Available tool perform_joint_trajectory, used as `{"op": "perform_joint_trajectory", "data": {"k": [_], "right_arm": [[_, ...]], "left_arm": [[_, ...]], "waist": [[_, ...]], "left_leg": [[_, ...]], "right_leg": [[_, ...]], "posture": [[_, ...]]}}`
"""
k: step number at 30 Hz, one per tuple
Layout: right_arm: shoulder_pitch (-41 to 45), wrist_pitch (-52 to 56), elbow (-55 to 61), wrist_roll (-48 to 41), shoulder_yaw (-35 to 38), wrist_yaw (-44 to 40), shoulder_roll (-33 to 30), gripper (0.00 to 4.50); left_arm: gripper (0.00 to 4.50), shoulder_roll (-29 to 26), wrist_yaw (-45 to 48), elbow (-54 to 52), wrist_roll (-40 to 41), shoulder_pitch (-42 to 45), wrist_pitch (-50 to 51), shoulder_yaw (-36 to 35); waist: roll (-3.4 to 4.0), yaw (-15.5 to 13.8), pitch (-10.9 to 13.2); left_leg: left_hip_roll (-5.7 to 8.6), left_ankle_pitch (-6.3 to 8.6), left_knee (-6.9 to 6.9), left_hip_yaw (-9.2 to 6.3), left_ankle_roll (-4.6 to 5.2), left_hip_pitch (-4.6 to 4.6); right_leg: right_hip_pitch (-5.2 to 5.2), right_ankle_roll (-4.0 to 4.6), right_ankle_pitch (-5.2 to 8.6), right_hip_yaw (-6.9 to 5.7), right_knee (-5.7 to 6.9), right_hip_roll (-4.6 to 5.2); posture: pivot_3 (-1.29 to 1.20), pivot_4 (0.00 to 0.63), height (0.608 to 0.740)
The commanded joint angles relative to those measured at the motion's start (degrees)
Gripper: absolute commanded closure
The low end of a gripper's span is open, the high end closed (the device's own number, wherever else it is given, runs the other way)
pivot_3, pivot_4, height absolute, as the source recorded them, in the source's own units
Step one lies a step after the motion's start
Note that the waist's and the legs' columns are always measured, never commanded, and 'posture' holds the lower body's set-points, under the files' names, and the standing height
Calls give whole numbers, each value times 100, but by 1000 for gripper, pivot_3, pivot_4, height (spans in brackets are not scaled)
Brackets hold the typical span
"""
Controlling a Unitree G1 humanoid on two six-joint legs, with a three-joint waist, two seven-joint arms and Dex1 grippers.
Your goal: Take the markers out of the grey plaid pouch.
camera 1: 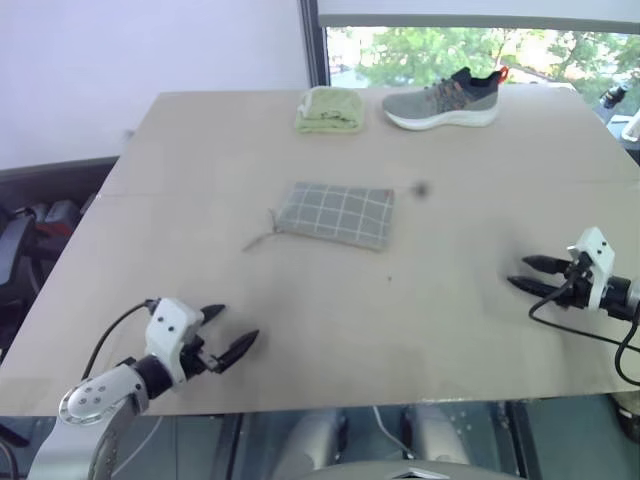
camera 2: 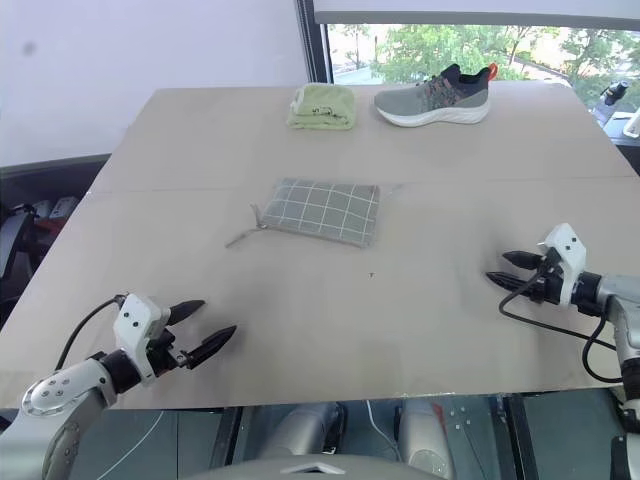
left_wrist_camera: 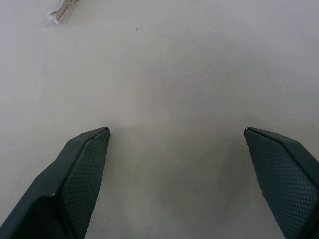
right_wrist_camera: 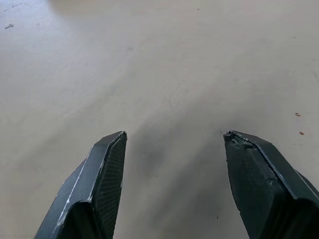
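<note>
The grey plaid pouch (camera 1: pixel 336 214) lies flat mid-table, red tag (camera 1: pixel 385 194) unreadable. Left gripper (camera 1: pixel 232 333) and right gripper (camera 1: pixel 527 275) sit well nearer than it, both spread, empty.

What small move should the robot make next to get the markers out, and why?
Probably reach the left gripper forward toward the flat grey plaid fabric pouch. Both it and the right gripper stand open and empty, apart from the pouch, whose cord pull trails toward the left side.

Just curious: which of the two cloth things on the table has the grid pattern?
The grey plaid pouch at the table's middle; the folded green cloth beside the shoe is plain.
</note>
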State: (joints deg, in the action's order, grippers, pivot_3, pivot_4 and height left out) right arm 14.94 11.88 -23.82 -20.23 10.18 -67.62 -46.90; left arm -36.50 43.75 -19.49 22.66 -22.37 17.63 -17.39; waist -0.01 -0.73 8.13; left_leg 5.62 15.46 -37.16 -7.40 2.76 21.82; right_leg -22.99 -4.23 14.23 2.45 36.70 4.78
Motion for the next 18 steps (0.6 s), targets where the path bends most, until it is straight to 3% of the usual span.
{"op": "perform_joint_trajectory", "data": {"k": [1, 18], "right_arm": [[136, -111, 11, -47, 135, -111, -109, 1351], [-34, 29, 346, -191, 230, -271, -187, 1351]], "left_arm": [[37, -40, 106, -22, 31, -110, -96, -117], [37, -139, 365, 410, 94, 57, -308, -316]], "waist": [[0, 0, 0], [1, 1, 1]], "left_leg": [[0, 0, 0, 0, 0, 0], [0, 0, 0, 0, 0, 1]], "right_leg": [[0, 0, 0, 0, 0, 0], [-1, 0, 0, 0, 0, 0]], "posture": [[0, 150, 740], [0, 150, 740]]}}
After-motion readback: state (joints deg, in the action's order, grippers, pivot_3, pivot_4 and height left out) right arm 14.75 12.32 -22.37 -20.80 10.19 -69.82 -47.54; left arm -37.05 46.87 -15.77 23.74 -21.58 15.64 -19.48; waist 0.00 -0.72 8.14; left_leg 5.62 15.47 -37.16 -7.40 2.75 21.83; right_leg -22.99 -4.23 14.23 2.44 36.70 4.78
